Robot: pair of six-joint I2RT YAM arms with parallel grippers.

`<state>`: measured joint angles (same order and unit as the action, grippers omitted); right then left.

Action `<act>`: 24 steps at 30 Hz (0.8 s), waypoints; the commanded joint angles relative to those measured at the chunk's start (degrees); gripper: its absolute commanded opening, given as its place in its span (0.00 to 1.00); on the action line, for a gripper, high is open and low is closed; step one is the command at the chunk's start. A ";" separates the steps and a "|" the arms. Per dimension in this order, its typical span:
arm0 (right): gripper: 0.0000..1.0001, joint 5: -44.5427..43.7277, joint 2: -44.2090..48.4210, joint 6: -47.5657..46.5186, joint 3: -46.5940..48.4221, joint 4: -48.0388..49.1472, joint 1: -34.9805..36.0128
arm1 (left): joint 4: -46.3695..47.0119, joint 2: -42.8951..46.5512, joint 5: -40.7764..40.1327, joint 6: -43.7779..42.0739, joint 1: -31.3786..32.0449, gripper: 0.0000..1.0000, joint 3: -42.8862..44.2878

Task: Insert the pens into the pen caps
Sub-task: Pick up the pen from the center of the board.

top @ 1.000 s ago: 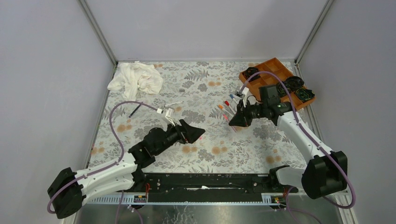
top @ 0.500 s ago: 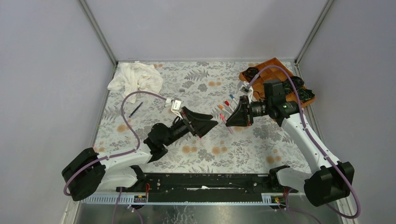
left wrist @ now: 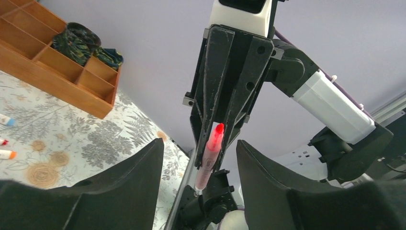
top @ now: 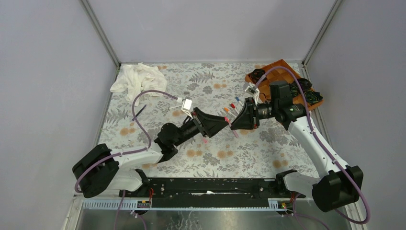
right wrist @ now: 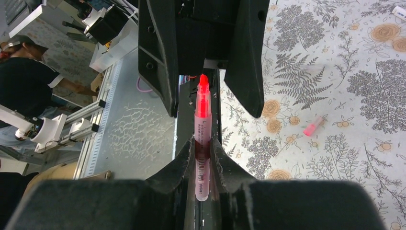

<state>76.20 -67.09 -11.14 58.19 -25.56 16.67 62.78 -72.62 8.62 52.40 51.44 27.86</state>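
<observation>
The right gripper (right wrist: 202,143) is closed tight on the barrel of a red pen (right wrist: 203,108), which lies crosswise between its fingertips with the bare red tip leading. The left gripper (top: 221,120) faces it head-on, raised above the table. Its jaws stand partly open, one finger on each side of the pen's tip, with a gap showing on both sides. No cap can be seen between them.

A pink cap (right wrist: 313,127) lies loose on the table (top: 201,86) below the left gripper. A few capped pens (top: 233,106), red, blue and orange, lie in a small cluster just behind the two grippers. A dark pen (top: 139,113) lies well apart near the left edge.

The table is covered in a grey floral print. A crumpled white cloth (top: 139,79) sits in its far left corner. In the far right corner is a wooden tray (top: 277,72) with compartments, some holding black rosettes (top: 306,91). Plain pale walls close in the space.
</observation>
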 commanded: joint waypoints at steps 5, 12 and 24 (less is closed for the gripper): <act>0.07 1.64 1.17 2.81 -1.32 3.73 0.95 | 7.23 -3.37 2.80 1.94 0.84 0.51 3.01; 0.07 1.33 0.91 4.21 -1.42 5.26 1.06 | 8.05 -4.69 3.58 3.26 1.18 0.29 3.38; 0.18 1.66 1.08 4.40 -2.20 5.69 1.48 | 8.01 -3.10 1.24 3.32 1.15 0.00 2.23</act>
<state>76.16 -67.09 -6.31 56.38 -21.93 17.08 67.13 -77.17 11.14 55.37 52.10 29.67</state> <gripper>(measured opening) 0.175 0.044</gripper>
